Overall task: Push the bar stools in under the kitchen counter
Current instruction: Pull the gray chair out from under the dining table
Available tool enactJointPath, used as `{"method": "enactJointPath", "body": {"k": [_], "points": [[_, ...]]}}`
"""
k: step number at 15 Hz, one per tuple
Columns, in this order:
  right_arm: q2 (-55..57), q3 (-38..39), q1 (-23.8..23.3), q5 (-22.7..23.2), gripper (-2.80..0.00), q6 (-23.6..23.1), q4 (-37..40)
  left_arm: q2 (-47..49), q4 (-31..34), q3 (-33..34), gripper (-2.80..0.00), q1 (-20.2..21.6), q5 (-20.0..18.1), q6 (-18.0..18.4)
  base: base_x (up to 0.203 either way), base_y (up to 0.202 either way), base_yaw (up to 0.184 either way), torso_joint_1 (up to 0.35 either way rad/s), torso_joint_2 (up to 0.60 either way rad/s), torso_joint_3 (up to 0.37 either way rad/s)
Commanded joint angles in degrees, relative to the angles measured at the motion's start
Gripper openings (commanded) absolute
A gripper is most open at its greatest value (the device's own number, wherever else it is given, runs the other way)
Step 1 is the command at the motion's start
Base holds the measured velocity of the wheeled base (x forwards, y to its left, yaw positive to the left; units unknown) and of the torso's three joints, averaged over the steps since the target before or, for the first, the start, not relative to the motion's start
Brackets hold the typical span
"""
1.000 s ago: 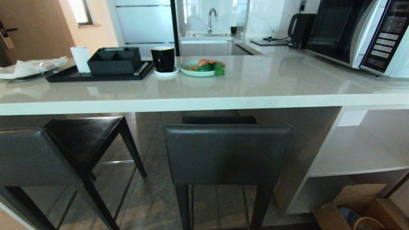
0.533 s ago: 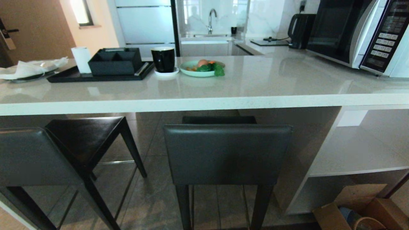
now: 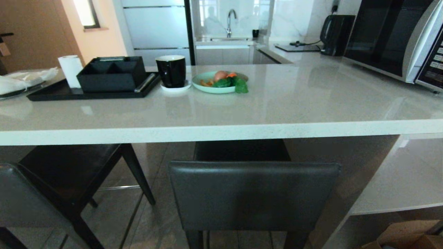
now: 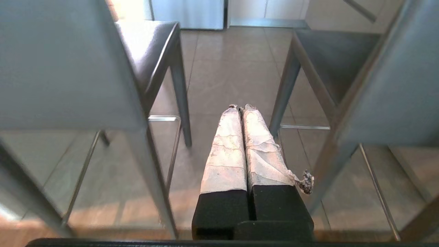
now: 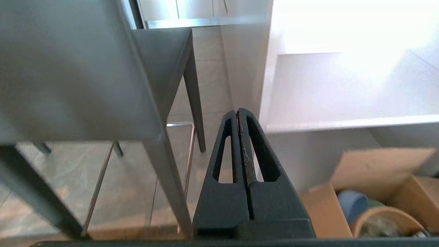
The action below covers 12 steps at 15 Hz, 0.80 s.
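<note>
The kitchen counter (image 3: 311, 107) runs across the head view, its thick white edge facing me. One of the two bar stools (image 3: 254, 195) stands square before it, backrest toward me and seat partly under the edge. The other bar stool (image 3: 20, 199) stands at the left, turned at an angle, its seat (image 3: 65, 169) partly under the counter. Neither arm shows in the head view. My left gripper (image 4: 240, 108) is shut and empty, low between the two stools' backrests (image 4: 58, 65) (image 4: 394, 85). My right gripper (image 5: 237, 111) is shut and empty, between the middle stool (image 5: 68, 68) and the white shelf unit (image 5: 343, 85).
On the counter stand a black tray (image 3: 86, 93) with a box, a paper roll (image 3: 71, 71), a black mug (image 3: 171, 71), a green plate of vegetables (image 3: 219, 81), a kettle (image 3: 335, 34) and a microwave (image 3: 398, 38). An open cardboard box (image 5: 377, 192) sits on the floor at the right.
The whole head view has shifted: counter and stools now look larger and lower in the picture, so the camera has come nearer. The stools keep their places by the counter.
</note>
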State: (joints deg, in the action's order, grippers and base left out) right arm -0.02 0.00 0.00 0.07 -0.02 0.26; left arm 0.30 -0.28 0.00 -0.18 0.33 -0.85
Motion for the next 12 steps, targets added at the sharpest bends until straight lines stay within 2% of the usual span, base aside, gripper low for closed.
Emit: {"method": "enactJointPath", "body": {"k": [1, 2, 7, 9, 12], "points": [[0.02, 0.0, 0.0, 0.01, -2.8, -0.06, 0.01, 0.05, 0.01, 0.09, -2.8, 0.01, 0.02, -0.03, 0.176, 0.0, 0.004, 0.007, 0.0, 0.007], [-0.06, 0.0, 0.09, 0.01, -2.8, -0.06, 0.01, 0.05, 0.01, 0.09, -2.8, 0.01, 0.02, -0.03, 0.117, 0.0, 0.001, 0.017, 0.0, 0.002], [-0.06, -0.09, 0.09, 0.1, -2.8, -0.23, 0.18, -0.04, 0.1, 0.0, -2.8, 0.09, -0.07, 0.15, 0.0, 0.0, 0.0, 0.0, 0.0, 0.0], [0.64, -0.62, 0.09, 0.26, -2.8, -1.62, 0.29, 0.61, 0.52, -1.74, -2.8, 0.24, 0.22, 0.96, 0.0, 0.0, 0.0, 0.0, 0.0, 0.0], [7.62, -6.33, 0.1, 0.71, -2.8, 0.02, 0.63, 12.46, -1.02, -7.91, -2.8, 0.15, 0.41, -2.75, 0.0, 0.0, 0.0, 0.0, 0.0, 0.0]]}}
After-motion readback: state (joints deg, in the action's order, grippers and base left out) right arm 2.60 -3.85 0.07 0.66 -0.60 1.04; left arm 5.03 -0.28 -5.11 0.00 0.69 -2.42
